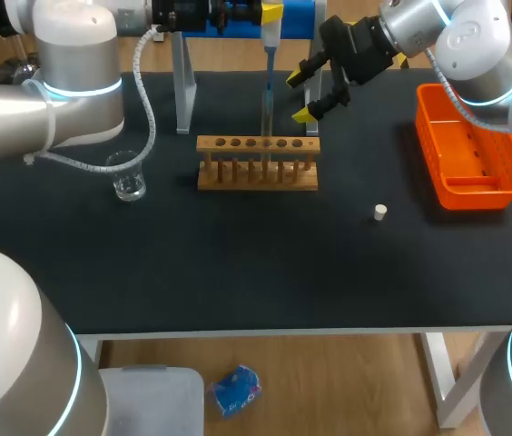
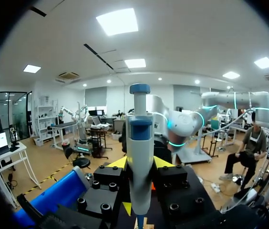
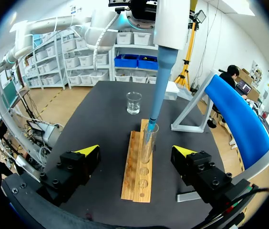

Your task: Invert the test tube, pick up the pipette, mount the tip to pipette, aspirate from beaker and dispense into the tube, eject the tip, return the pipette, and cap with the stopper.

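Head view: the left hand (image 2: 139, 187) is closed on the pipette (image 1: 270, 41), held upright above the wooden rack (image 1: 256, 174) — its blue tip appears to enter the mouth of the test tube (image 3: 149, 143) standing in that rack. The right hand (image 1: 300, 97) is open — fingers spread just beside the tube, gripping nothing. The beaker (image 1: 129, 178) stands on the desk (image 1: 238, 263) near the rack; the stopper (image 1: 379, 213) lies well apart.

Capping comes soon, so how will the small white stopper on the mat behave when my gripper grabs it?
The stopper looks tiny, so probably light: an off-centre touch may skid it across the table. It seems a short cylinder, so it could roll if toppled.
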